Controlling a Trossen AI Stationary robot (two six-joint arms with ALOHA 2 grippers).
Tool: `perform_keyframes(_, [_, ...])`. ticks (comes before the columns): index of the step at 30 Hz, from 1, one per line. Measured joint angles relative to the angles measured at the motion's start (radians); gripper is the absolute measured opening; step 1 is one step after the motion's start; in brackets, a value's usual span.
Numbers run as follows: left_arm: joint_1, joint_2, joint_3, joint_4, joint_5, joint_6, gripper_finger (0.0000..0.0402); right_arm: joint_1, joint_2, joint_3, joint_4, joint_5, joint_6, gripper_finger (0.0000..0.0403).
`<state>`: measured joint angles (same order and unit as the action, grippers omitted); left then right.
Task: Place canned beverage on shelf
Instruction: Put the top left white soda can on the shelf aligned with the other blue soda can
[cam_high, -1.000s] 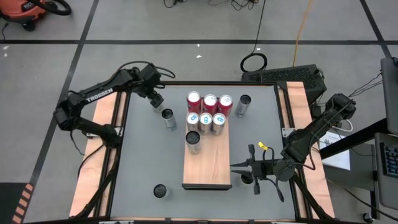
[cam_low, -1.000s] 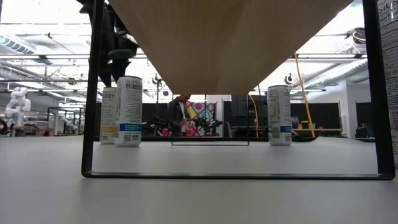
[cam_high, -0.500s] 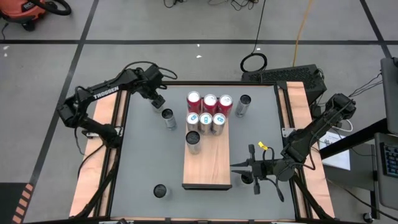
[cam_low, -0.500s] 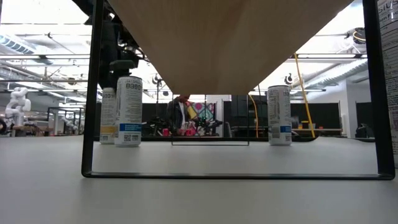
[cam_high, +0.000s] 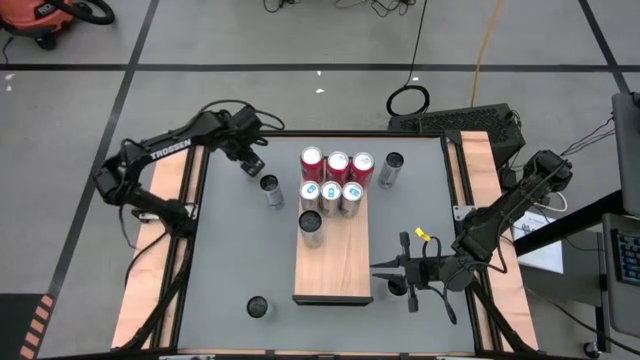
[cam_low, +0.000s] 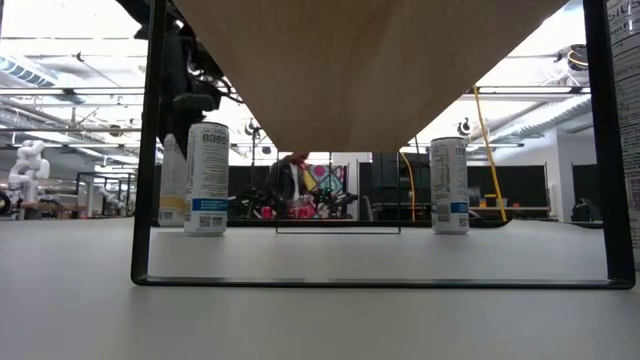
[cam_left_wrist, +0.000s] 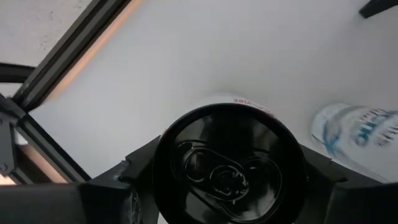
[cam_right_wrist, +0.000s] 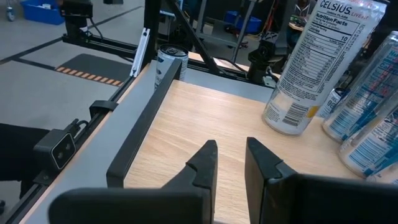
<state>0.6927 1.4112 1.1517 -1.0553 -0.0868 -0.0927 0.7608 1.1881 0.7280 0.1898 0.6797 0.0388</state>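
left end effector (cam_high: 253, 163) nearer can (cam_high: 270, 190) (narrower)

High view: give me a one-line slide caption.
Seven cans stand on the shelf while the left gripper hovers by a can on the table.

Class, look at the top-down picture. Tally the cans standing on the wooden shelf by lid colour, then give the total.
Silver-white-lid cans: 3
White-and-blue-lid cans: 3
Dark-lid cans: 1
Total on the shelf: 7
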Motion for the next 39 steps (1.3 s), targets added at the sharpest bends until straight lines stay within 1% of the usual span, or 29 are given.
perform_keyframes(5, [-0.051, -0.106, 0.015, -0.034, 0.007, -0.034, 0.0243, -0.005, 0.009, 0.000, 0.021, 0.003, -0.016, 0.0022])
perform_keyframes(13, [-0.183, -0.371, 0.067, -0.024, 0.003, -0.126, 0.0244, -0.021, 0.015, -0.001, 0.190, 0.013, -0.118, 0.0022])
perform_keyframes(17, [-0.260, -0.489, 0.075, 0.006, -0.001, -0.133, 0.0244, -0.021, 0.015, -0.001, 0.203, 0.092, -0.130, 0.0022])
perform_keyframes(20, [-0.309, -0.556, 0.076, 0.054, -0.002, -0.108, 0.0245, -0.022, 0.015, -0.001, 0.220, 0.155, -0.124, 0.0022])
perform_keyframes(22, [-0.339, -0.591, 0.076, 0.089, -0.003, -0.104, 0.0245, -0.022, 0.015, -0.001, 0.258, 0.164, -0.132, 0.0022])
perform_keyframes(26, [-0.397, -0.635, 0.076, 0.209, 0.041, -0.062, 0.0246, -0.022, 0.013, 0.001, 0.315, 0.162, -0.136, 0.0022])
perform_keyframes(29, [-0.446, -0.647, 0.076, 0.297, 0.083, -0.053, 0.0246, -0.022, 0.010, 0.020, 0.282, 0.160, -0.098, 0.0022])
perform_keyframes(33, [-0.505, -0.648, 0.076, 0.380, 0.108, -0.001, 0.0246, -0.022, 0.010, 0.050, 0.228, 0.158, -0.072, 0.0023])
perform_keyframes(39, [-0.593, -0.617, 0.076, 0.483, 0.120, 0.061, 0.0247, -0.022, 0.010, 0.099, 0.216, 0.158, -0.113, 0.0023])
